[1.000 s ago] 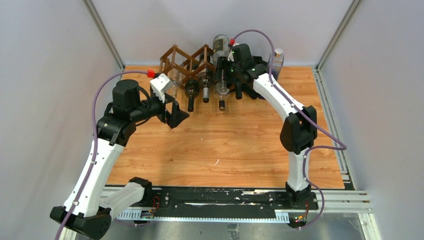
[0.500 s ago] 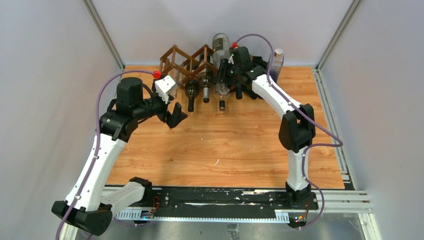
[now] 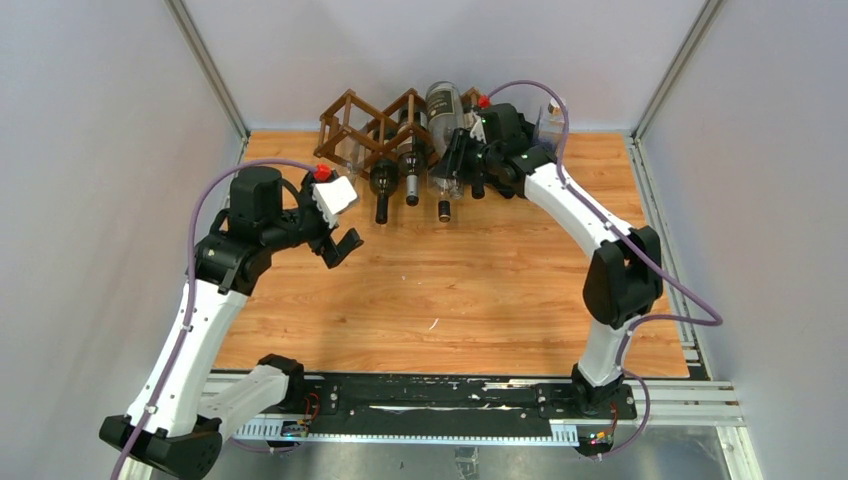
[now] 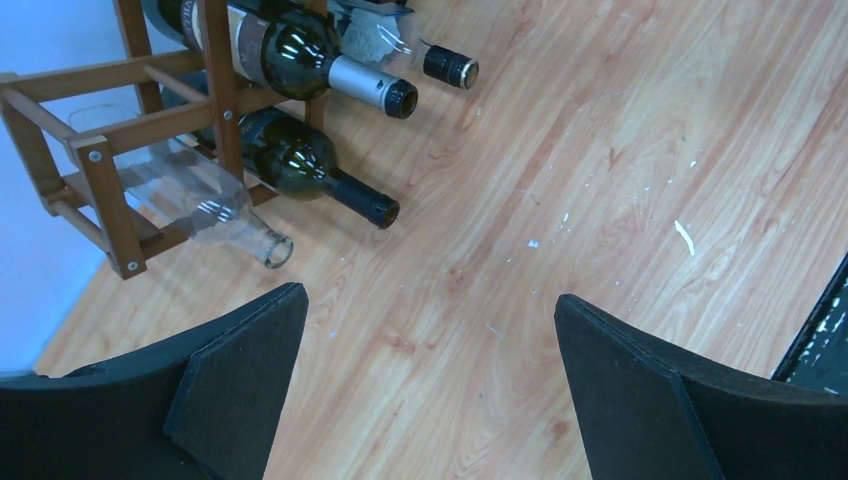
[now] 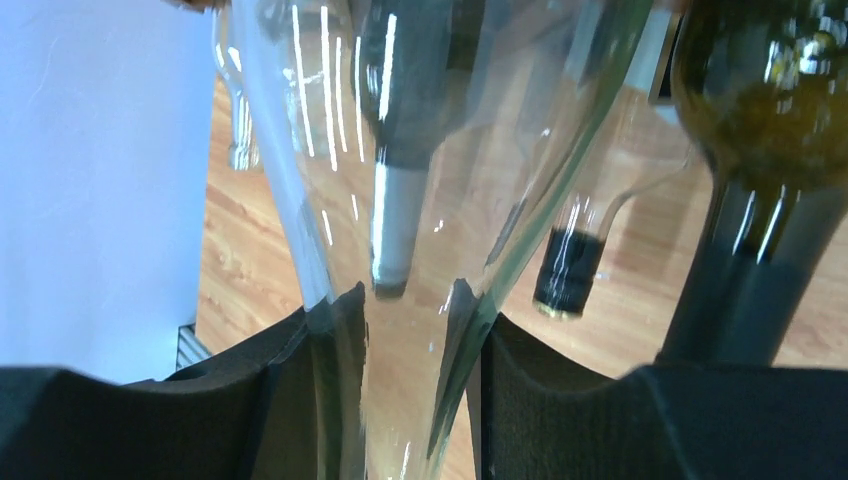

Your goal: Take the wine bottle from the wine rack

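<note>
1. The rack point(image 3: 350, 115) is built of dark brown wooden slats crossed into diamond cells. It is set at the far edge of the table point(image 3: 450, 290), close to the back wall.
2. A clear bottle point(image 3: 443, 120) of smooth glass, with a dark label, is seen at the rack's right end. Its neck is pointed towards the near edge. Whether it rests on the slats cannot be told.
3. The right gripper point(image 5: 408, 320) is clamped on that glass, with the matt black fingers point(image 5: 320, 350) pressed to either side of a narrowing part.
4. Two dark bottles point(image 4: 300, 160) are laid in the cells to the left, the upper one collared in silver foil. An uncapped bottle point(image 4: 205, 200) of clear glass lies in the lowest left cell, its mouth low by the board.
5. The left gripper point(image 4: 428, 300) is held with its jaws wide apart and nothing between them. It is above bare board, near the rack's left front corner but apart from it.
6. The table is surfaced in orange wood-grain, flecked with small white marks. Open board is left from the bottle necks down to the arm bases, and grey walls point(image 3: 100, 150) close in the back and both sides.
</note>
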{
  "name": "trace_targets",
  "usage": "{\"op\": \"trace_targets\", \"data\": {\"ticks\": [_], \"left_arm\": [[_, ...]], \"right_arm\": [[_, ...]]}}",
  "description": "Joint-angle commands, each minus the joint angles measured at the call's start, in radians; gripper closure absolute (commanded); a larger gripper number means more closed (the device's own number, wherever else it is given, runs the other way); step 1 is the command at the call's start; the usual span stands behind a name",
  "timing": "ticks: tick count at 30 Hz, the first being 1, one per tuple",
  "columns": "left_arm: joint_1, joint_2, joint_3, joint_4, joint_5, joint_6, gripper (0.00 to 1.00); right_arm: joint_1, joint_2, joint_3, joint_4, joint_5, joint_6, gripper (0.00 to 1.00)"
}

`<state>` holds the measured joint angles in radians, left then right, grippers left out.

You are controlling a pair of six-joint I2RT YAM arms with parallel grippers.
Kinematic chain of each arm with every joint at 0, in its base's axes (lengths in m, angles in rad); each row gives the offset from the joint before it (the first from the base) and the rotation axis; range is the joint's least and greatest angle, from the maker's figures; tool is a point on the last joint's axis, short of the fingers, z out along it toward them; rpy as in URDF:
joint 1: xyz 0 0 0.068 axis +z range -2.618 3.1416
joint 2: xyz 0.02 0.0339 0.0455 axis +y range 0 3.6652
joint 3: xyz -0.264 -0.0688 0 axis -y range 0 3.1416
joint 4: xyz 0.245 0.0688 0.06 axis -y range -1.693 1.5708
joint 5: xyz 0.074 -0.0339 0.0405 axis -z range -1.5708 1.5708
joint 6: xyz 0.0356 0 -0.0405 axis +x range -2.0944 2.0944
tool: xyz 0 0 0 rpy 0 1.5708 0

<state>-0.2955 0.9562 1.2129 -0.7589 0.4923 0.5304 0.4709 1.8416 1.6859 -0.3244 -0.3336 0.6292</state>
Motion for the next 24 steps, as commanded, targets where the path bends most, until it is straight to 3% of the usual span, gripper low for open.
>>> {"op": "trace_targets", "data": {"ticks": [1,5,15,20,24], "left_arm": [[0.007,-0.021,-0.026,-0.028,-0.002,0.094,0.0],[0.007,-0.021,-0.041,-0.029,0.001,0.155,0.0],[0.007,-0.074,-0.132,-0.01,0.033,0.477,0.0],[0.007,-0.182,-0.333,0.34,-0.011,0.593,0.0],[0.006,-0.118,-0.269,0.335,-0.038,0.591,0.0]], "right_arm": [[-0.012,-0.18,-0.048,0.162,-0.072,-0.003,1.0],[-0.011,-0.279,-0.139,0.181,-0.106,-0.011,1.0],[0.005,-0.476,-0.335,0.152,-0.241,-0.071,1.0],[0.045,-0.532,-0.366,0.072,-0.259,-0.13,1.0],[0.073,-0.597,-0.409,0.043,-0.314,-0.172,1.0]]}}
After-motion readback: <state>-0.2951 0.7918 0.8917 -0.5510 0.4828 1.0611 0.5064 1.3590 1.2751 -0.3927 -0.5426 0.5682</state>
